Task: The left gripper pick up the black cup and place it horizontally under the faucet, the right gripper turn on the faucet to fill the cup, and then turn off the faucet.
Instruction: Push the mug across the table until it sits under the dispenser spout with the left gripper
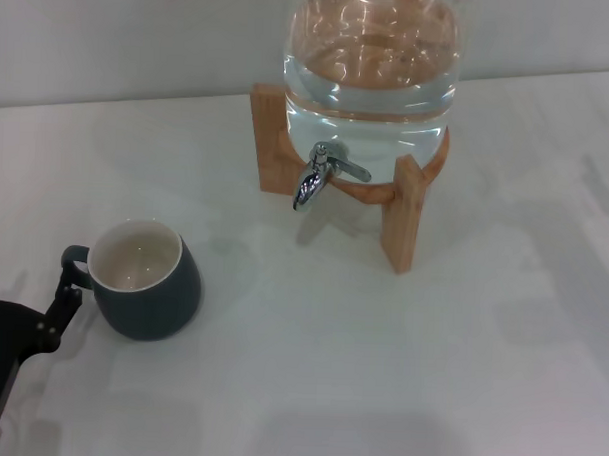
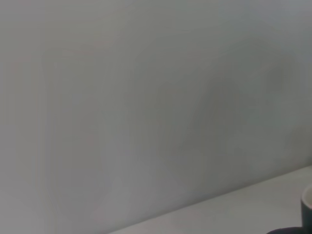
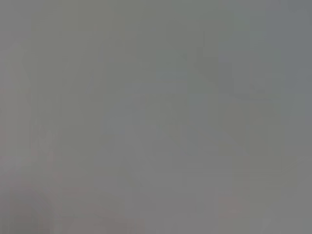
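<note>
The black cup (image 1: 147, 283) stands upright on the white table at the front left, cream inside, its loop handle pointing left. My left gripper (image 1: 27, 283) is at the bottom left edge, open, with one black finger (image 1: 64, 298) right by the cup's handle and the other at the picture's edge. A sliver of the cup's rim (image 2: 308, 202) shows in the left wrist view. The chrome faucet (image 1: 321, 175) sticks out of the glass jar, spout down, well behind and to the right of the cup. My right gripper is out of view; its wrist view shows only plain grey.
The glass jar (image 1: 370, 60), holding water, sits on a wooden stand (image 1: 405, 217) at the back centre. The white table (image 1: 380, 371) spreads to the front and right. A pale wall runs behind.
</note>
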You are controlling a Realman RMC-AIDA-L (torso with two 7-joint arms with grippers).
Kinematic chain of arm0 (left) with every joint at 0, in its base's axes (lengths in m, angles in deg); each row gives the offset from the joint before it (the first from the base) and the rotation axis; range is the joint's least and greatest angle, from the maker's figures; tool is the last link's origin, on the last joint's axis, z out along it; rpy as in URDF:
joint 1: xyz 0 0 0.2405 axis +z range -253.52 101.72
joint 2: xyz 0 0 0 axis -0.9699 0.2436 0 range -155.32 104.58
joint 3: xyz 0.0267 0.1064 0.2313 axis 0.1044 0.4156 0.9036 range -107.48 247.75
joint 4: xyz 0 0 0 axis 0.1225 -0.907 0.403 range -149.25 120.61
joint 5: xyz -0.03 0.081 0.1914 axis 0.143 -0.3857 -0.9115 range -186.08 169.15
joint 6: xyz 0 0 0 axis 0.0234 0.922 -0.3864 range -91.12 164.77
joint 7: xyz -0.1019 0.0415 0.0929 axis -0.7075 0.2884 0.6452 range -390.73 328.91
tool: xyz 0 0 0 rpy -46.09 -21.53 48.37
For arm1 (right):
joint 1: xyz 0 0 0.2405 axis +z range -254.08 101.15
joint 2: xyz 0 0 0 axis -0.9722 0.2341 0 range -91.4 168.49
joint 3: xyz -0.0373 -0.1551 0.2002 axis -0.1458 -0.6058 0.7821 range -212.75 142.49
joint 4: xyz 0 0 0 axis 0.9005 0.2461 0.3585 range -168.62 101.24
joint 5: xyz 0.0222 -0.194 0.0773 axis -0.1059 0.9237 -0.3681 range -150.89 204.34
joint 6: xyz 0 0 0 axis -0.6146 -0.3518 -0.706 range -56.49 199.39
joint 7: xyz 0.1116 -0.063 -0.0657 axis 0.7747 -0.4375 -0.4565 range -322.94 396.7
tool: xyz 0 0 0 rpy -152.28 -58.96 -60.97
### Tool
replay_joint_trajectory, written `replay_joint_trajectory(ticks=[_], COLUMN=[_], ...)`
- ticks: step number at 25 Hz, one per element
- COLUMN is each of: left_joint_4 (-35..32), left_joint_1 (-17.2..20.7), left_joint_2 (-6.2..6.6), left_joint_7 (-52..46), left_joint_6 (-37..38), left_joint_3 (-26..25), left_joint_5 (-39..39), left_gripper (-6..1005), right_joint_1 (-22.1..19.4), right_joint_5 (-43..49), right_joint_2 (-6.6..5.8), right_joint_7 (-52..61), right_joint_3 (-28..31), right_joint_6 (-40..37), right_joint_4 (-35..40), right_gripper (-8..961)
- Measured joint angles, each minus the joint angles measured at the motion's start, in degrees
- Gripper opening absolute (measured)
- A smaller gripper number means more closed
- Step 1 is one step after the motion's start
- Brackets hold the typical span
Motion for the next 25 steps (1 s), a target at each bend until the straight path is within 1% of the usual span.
replay_joint_trajectory(ticks=[9,25], left_joint_4=[0.0,0.49], left_joint_1=[-0.17,-1.77], left_joint_2=[-0.07,0.28], left_joint_7=[1.48,1.29], left_joint_6=[-0.24,-1.78], left_joint_3=[0.13,0.22], left_joint_5=[0.08,-0.33], left_gripper=[853,836], right_joint_1=[0.0,0.06], right_joint_5=[0.0,0.0], right_joint_2=[0.01,0.01], right_joint_7=[0.0,-0.01], right_joint_3=[-0.02,-0.02], right_joint_6=[-0.1,-0.15], right_joint_4=[0.03,0.12], right_gripper=[843,843])
